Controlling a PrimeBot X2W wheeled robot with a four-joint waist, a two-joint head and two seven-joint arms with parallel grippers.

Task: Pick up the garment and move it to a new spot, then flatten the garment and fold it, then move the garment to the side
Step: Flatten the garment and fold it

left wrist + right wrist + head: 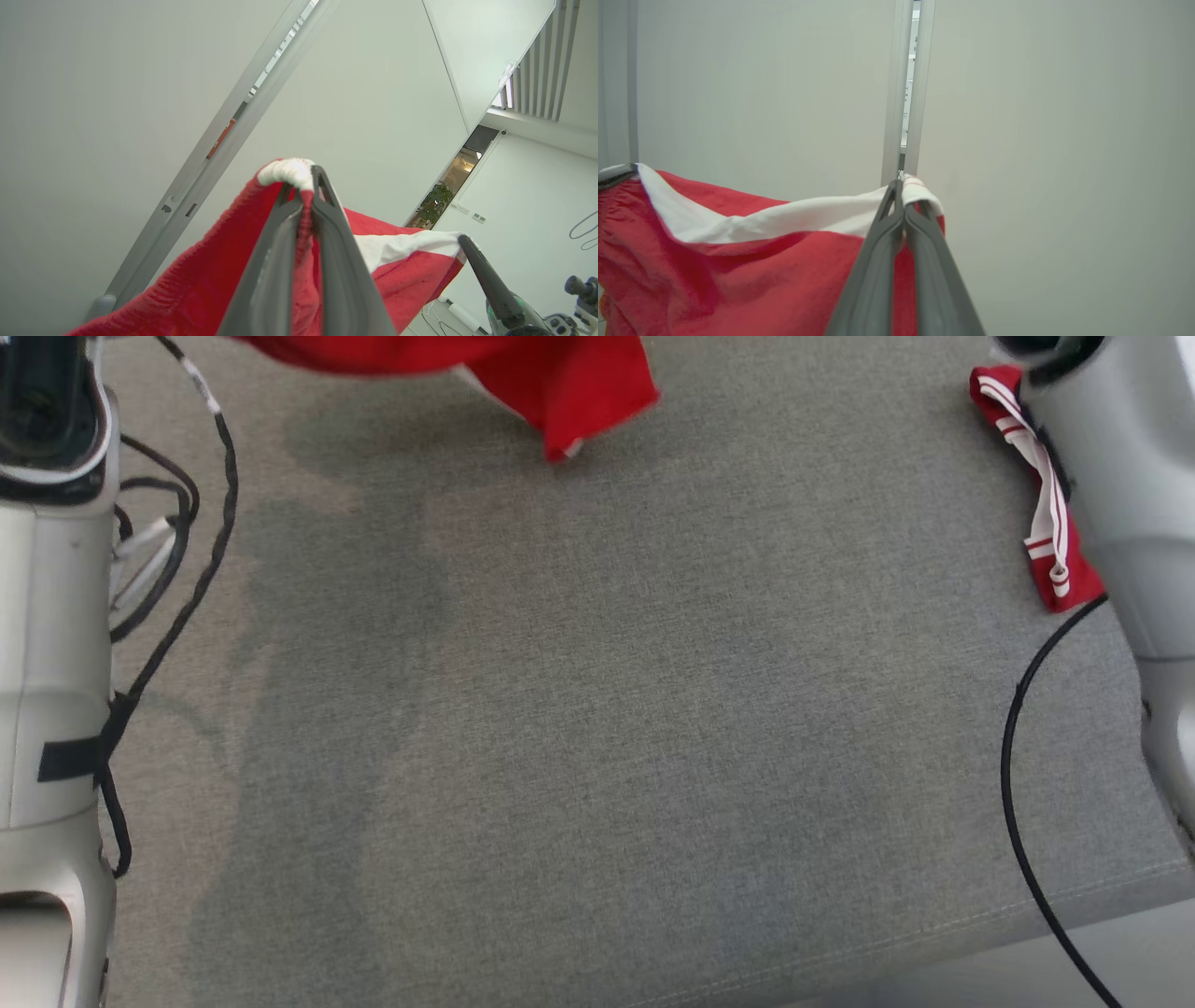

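The garment is red with a white band, and its lower corner hangs over the far part of the grey table. Another red and white striped piece lies on the table beside my pale right forearm. My left gripper is shut on a bunched fold of the garment, held up in the air. In the right wrist view my right gripper is shut on the white band of the garment. The cloth stretches between the two grippers.
My left forearm stands at the left edge with black cables beside it. Another black cable runs down at the right. The table's front edge shows at the lower right. Pale walls and a metal frame stand behind.
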